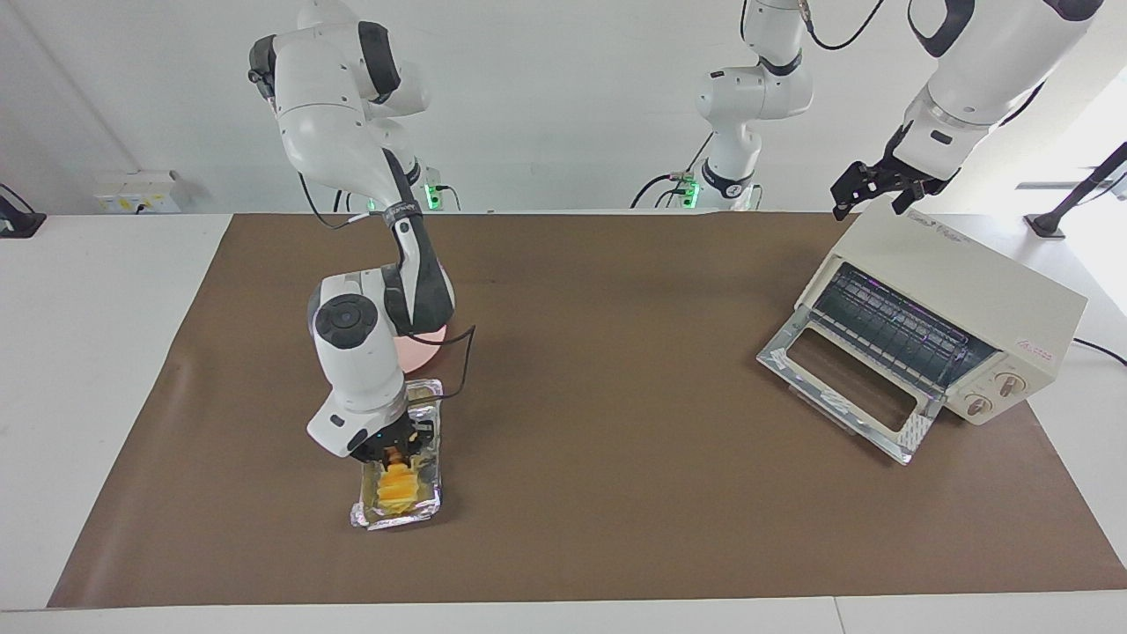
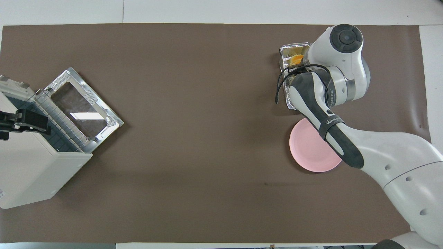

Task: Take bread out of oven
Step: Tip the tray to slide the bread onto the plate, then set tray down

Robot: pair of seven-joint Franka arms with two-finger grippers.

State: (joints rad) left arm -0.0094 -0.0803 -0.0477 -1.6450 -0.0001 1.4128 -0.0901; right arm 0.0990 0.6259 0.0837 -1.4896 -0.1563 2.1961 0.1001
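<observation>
Bright, even light from above, both views sharp. Soft short shadows only, e.g. under the oven (image 1: 946, 308) door and beside the foil tray (image 1: 396, 511). Strong daylight blowout at 3 o'clock edge of facing view, washing the wall. Glare patch on oven door glass in overhead view, approx 9 o'clock. No motion blur; slight edge bending in overhead view

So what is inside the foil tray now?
The bread lies in the foil tray. The right gripper is down on it and covers the loaf's end nearer the robots.
</observation>
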